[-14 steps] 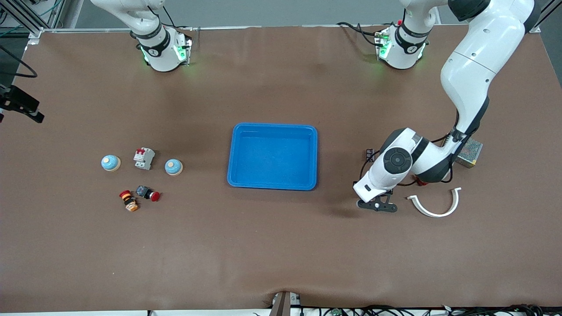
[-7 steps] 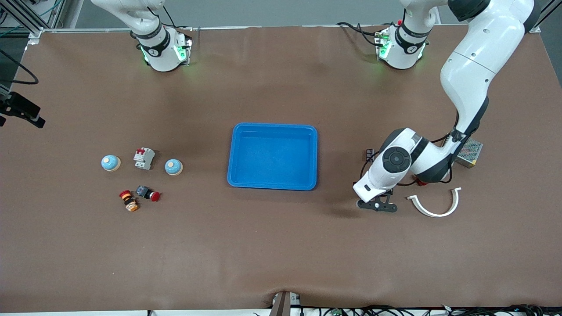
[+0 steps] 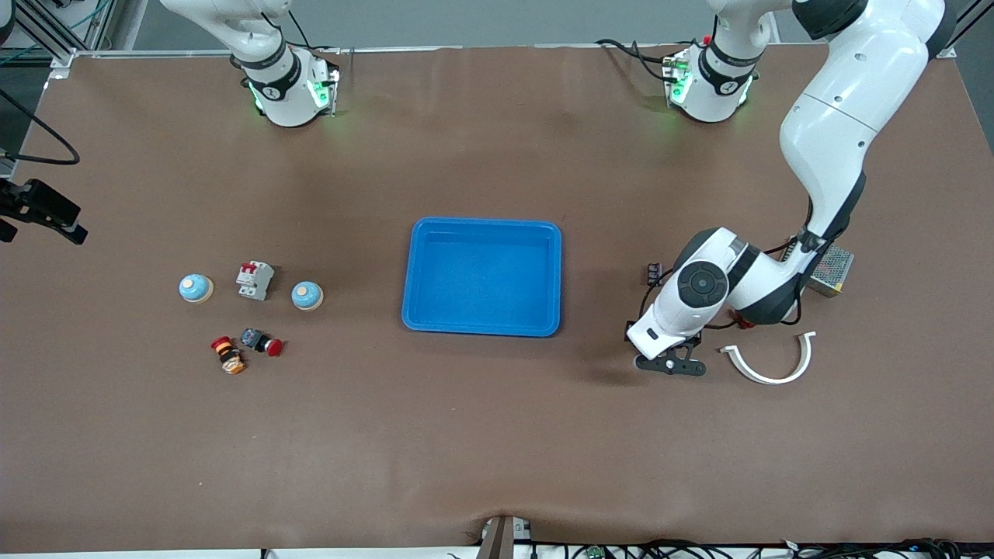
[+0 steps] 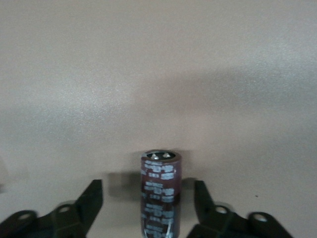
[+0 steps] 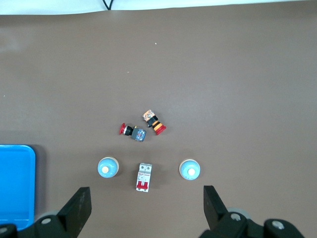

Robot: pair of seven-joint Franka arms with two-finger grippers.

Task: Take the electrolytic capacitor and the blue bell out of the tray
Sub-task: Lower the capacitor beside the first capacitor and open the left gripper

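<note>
A dark maroon capacitor [image 4: 160, 188] lies on its side on the brown table. My left gripper [image 4: 148, 201] is low over the table with its fingers open on either side of the capacitor, with a gap on each side. In the front view the left gripper [image 3: 669, 363] hides the capacitor. Two blue bells [image 3: 196, 288] [image 3: 307, 295] sit toward the right arm's end. My right gripper [image 5: 146, 213] is open and empty, high over the bells [image 5: 108, 167] [image 5: 189, 169]. A blue tray [image 3: 481, 225] lies mid-table.
A white and red breaker [image 3: 255, 279] stands between the bells. Two push buttons [image 3: 262, 341] [image 3: 228, 355] lie nearer to the front camera. A white curved piece [image 3: 769, 365], a metal mesh box [image 3: 831, 268] and a small black part [image 3: 653, 273] lie by the left arm.
The black part of the right hand at the front view's edge has moved lower in that view. The left gripper has stayed almost still around the capacitor.
</note>
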